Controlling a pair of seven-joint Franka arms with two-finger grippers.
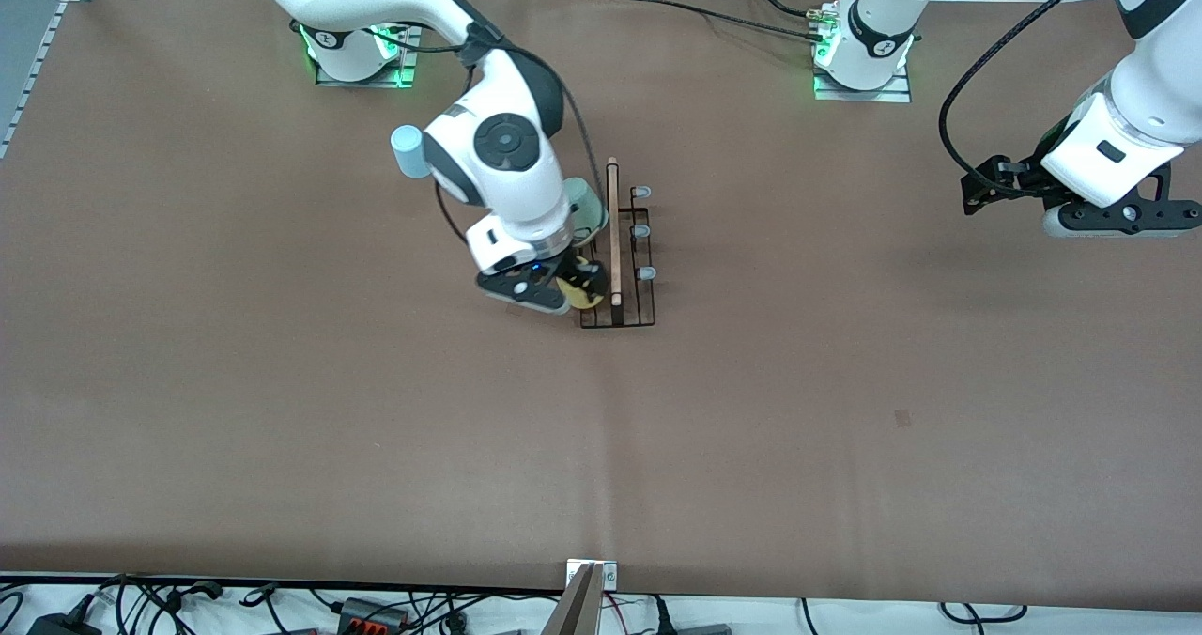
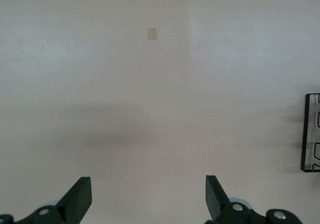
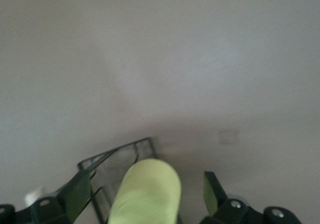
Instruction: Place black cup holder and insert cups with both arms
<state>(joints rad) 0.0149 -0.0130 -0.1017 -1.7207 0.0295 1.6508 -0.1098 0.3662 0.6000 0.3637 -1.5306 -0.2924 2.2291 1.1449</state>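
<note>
The black cup holder [image 1: 642, 308] stands mid-table with its wooden rod [image 1: 613, 231] on top. Three grey-blue-tipped prongs [image 1: 641, 231] stick out toward the left arm's end. My right gripper [image 1: 575, 289] is at the holder's other flank and stands open. The yellow cup [image 3: 147, 194] lies between its fingers [image 3: 80, 191] with a gap on each side, over the holder's wires [image 3: 120, 151]. What carries the cup is hidden. A mint green cup [image 1: 588, 205] sits farther along that flank, half hidden by the arm. A light blue cup [image 1: 408, 151] shows beside the right wrist. My left gripper [image 1: 978, 192] waits open over bare table.
A small darker patch [image 1: 902, 417] marks the table surface below my left gripper [image 2: 148, 189]. The holder's base corner [image 2: 310, 134] shows at the edge of the left wrist view. Both arm bases [image 1: 357, 53] stand along the table's back edge.
</note>
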